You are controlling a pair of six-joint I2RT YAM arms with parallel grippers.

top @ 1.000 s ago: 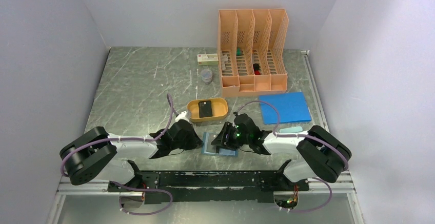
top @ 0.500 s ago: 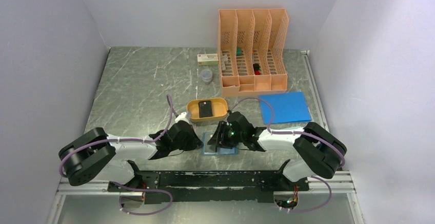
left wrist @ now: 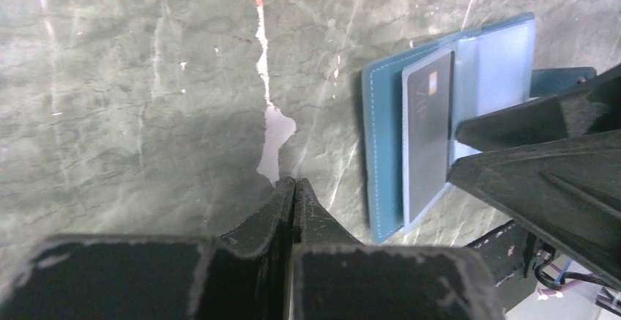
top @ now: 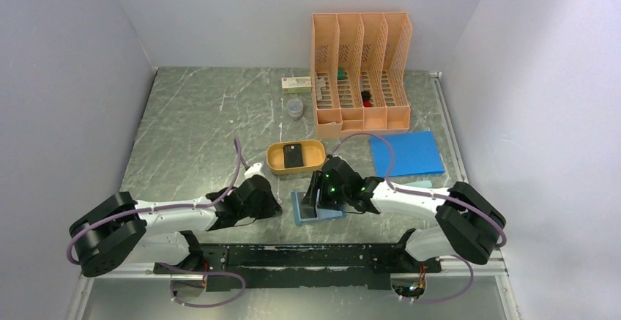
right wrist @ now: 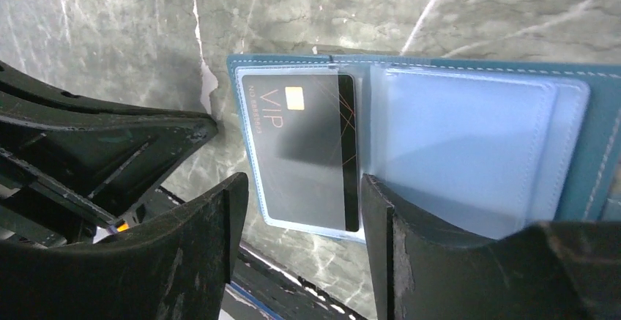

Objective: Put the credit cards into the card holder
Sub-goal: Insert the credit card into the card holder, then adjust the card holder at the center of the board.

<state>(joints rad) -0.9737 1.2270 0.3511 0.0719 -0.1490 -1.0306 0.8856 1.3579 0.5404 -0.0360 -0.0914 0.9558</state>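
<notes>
The teal card holder (right wrist: 575, 126) lay opened flat on the marble table (top: 190, 129) near the arm bases, seemingly so its clear pockets faced upward, a black VIP credit card (right wrist: 307, 151) seated in one pocket, the right gripper (right wrist: 300, 188) spread wide astride it, and the left gripper (left wrist: 294, 188) pinched shut on nothing beside it.

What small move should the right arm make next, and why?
Probably lift the right gripper off the holder and move right, toward the holder's right edge: its jaws stand open and one card sits in a pocket.
</notes>
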